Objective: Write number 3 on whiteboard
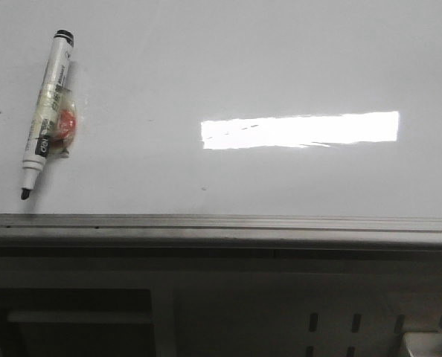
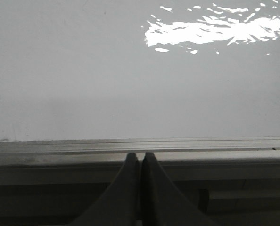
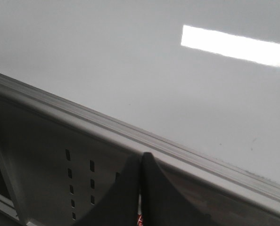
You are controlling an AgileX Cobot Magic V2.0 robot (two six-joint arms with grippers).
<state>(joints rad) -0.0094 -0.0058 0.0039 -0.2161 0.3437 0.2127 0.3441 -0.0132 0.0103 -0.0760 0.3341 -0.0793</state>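
Note:
The whiteboard (image 1: 243, 59) is a glossy white surface filling most of the front view. A black-tipped marker (image 1: 47, 111) lies on it at the far left, uncapped, with its tip toward the near rail and a red thing in a clear wrapper against the right side of its barrel. The number 3 is out of view. Neither gripper shows in the front view. My left gripper (image 2: 140, 155) is shut and empty, with its fingertips over the board's near rail (image 2: 201, 146). My right gripper (image 3: 141, 156) is also shut, just short of the rail (image 3: 83, 117). A thin white and red sliver shows low in its gap.
A bright rectangular glare (image 1: 299, 130) lies on the middle of the board. The grey metal rail (image 1: 221, 222) runs along the near edge. Below it is a dark slotted metal frame (image 1: 355, 323), and a pale object (image 1: 429, 346) sits at the bottom right corner.

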